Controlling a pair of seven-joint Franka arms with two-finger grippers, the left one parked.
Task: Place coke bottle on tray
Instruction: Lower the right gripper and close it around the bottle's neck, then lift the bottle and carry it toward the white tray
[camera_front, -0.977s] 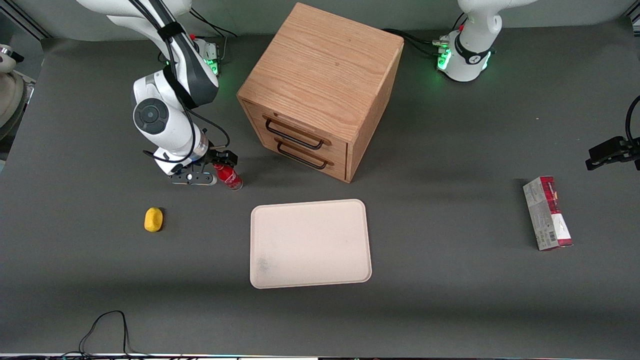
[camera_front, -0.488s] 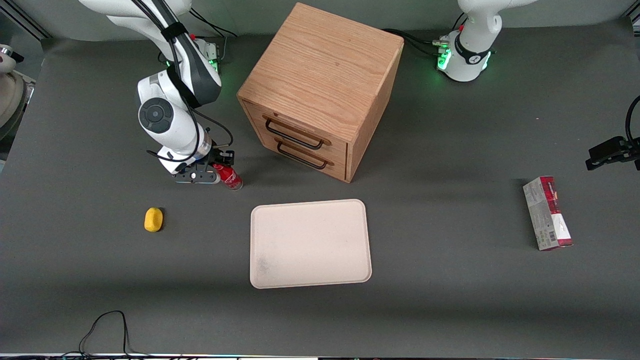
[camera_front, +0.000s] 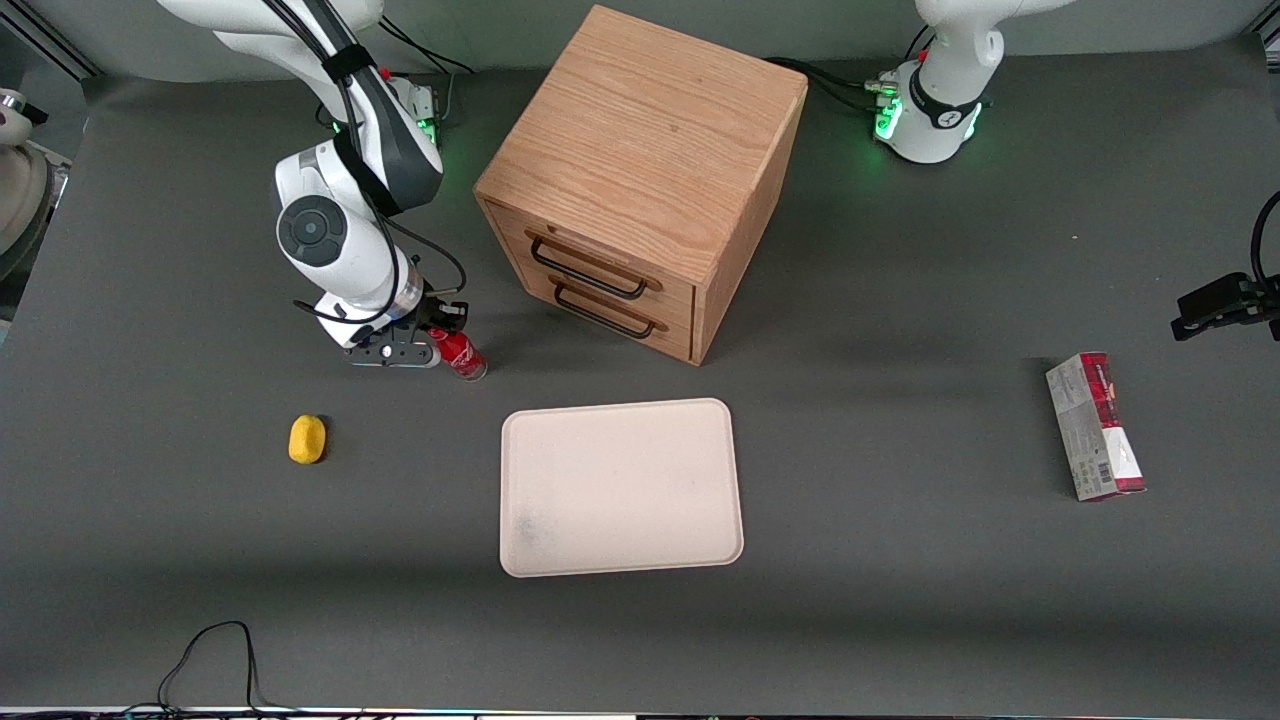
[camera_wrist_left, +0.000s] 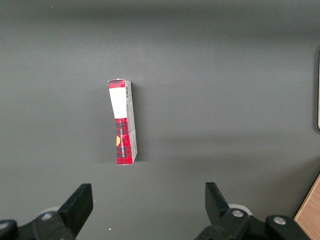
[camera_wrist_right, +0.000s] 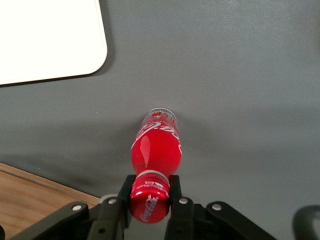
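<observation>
The coke bottle (camera_front: 462, 354) is small and red with a red cap; it stands upright on the dark table, between the drawer cabinet and the working arm's end. My right gripper (camera_front: 440, 330) is shut on the bottle's capped neck. In the right wrist view the fingers (camera_wrist_right: 174, 192) press the cap from both sides, and the bottle (camera_wrist_right: 156, 147) stands upright with its clear base on the table. The cream-white tray (camera_front: 620, 487) lies flat nearer the front camera than the bottle, empty; one corner of it shows in the right wrist view (camera_wrist_right: 50, 40).
A wooden two-drawer cabinet (camera_front: 640, 180) stands beside the bottle, its edge in the right wrist view (camera_wrist_right: 40, 205). A yellow object (camera_front: 307, 439) lies nearer the camera. A red-and-grey carton (camera_front: 1095, 426) lies toward the parked arm's end, also in the left wrist view (camera_wrist_left: 123, 121).
My gripper has closed in around the bottle's neck and shifted slightly down. The bottle stays in place on the table, still upright.
</observation>
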